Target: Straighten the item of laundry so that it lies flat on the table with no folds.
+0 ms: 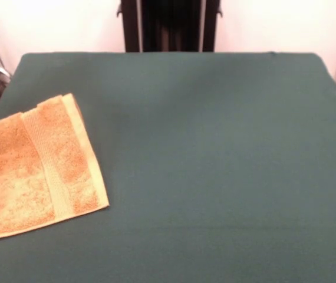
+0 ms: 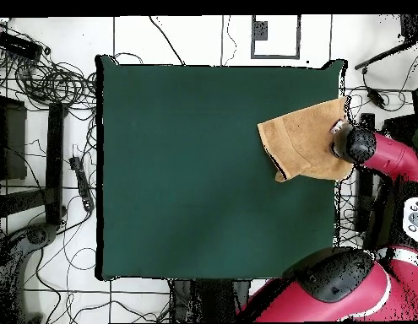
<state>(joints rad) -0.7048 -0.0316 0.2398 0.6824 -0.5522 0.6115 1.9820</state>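
The orange-tan towel lies at the left side of the dark green table, and the picture's left edge cuts it off. A woven band runs across it near its right edge. Its far edge has a step, as if one layer lies over another. In the overhead view the towel lies at the right edge of the table and reaches slightly past it. The arm's black end with the gripper is over the towel's outer edge, and the gripper is hidden beneath it. The front view does not show the gripper.
The red arm reaches in from the table's right side, and its base is at the lower right. The black pedestal stands behind the far edge. Cables and stands lie on the floor around the table.
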